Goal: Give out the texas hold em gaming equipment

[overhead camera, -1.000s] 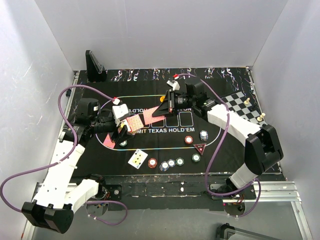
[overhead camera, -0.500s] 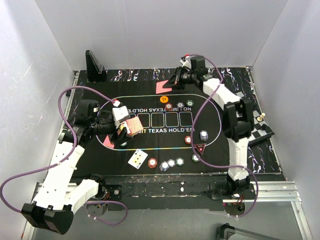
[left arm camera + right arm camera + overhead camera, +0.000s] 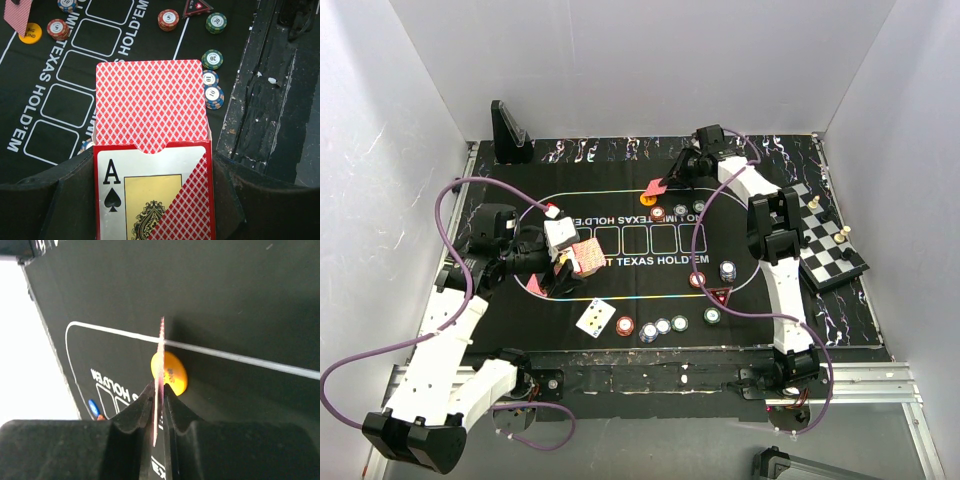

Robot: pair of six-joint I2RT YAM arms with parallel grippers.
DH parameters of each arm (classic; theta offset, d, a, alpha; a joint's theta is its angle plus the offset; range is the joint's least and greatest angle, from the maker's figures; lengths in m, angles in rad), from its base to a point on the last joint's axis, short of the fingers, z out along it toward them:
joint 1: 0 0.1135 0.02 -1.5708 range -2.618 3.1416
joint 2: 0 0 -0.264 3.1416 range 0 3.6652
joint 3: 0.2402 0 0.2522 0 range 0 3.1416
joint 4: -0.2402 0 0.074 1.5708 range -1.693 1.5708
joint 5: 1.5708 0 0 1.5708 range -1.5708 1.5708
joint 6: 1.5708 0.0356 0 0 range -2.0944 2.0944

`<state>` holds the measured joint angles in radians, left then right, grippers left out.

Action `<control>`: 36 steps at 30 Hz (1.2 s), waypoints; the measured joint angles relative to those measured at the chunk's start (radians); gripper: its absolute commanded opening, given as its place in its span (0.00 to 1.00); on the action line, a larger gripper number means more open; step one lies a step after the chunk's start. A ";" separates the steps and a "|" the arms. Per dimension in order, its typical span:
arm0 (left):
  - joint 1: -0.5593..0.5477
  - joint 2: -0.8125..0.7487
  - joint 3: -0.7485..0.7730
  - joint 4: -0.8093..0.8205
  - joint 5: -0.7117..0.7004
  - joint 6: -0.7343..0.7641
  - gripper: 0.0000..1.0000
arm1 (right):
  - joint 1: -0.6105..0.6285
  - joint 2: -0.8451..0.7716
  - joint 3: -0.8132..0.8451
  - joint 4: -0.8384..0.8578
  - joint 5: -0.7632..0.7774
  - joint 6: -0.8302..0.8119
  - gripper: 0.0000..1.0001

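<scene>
Far across the tabletop (image 3: 590, 150), the right fingers (image 3: 148, 410) are drawn in narrow on a single red-backed playing card (image 3: 655, 186). In the wrist view it stands edge-on between them, directly in front of a flat orange round chip (image 3: 172, 375) that lies on the black felt mat with white Texas Hold'em lettering (image 3: 640, 285), beside the mat's white oval line.

Nearer the left side, the left fingers (image 3: 563, 265) are clamped on the two sides of a red cardboard card box printed with an ace of spades (image 3: 155, 200). A stack of red-backed cards (image 3: 150, 102) sticks out of the box's open end, above the mat.

Other pieces lie on the mat:
- Three small round chips (image 3: 681, 210) sit in a short row just beside the orange one.
- A white-faced card (image 3: 595, 317) lies face up near the front edge.
- Four round chips (image 3: 655, 327) form a line just to the right of that card.
- A dark triangular marker with a red border (image 3: 720, 296) lies between a red chip (image 3: 697, 280), a pale chip stack (image 3: 727, 270) and a green chip (image 3: 712, 316).

A black-and-white chessboard (image 3: 825, 250) rests at the tabletop's right edge.
</scene>
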<state>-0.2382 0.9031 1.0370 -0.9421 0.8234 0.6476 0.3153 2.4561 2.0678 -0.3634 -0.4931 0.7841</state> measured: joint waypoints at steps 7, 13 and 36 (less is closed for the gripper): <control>0.000 -0.006 -0.016 -0.003 0.001 0.000 0.00 | -0.021 0.038 0.088 -0.061 0.105 -0.011 0.58; 0.000 -0.012 -0.016 -0.004 0.006 0.000 0.00 | -0.023 0.038 0.091 -0.128 0.182 -0.041 0.76; 0.000 -0.011 -0.017 -0.001 0.032 0.008 0.00 | 0.327 -0.892 -0.607 0.129 -0.248 0.034 0.89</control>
<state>-0.2382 0.8917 1.0199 -0.9428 0.8558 0.6552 0.6426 1.5642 1.4605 -0.2340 -0.7406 0.8177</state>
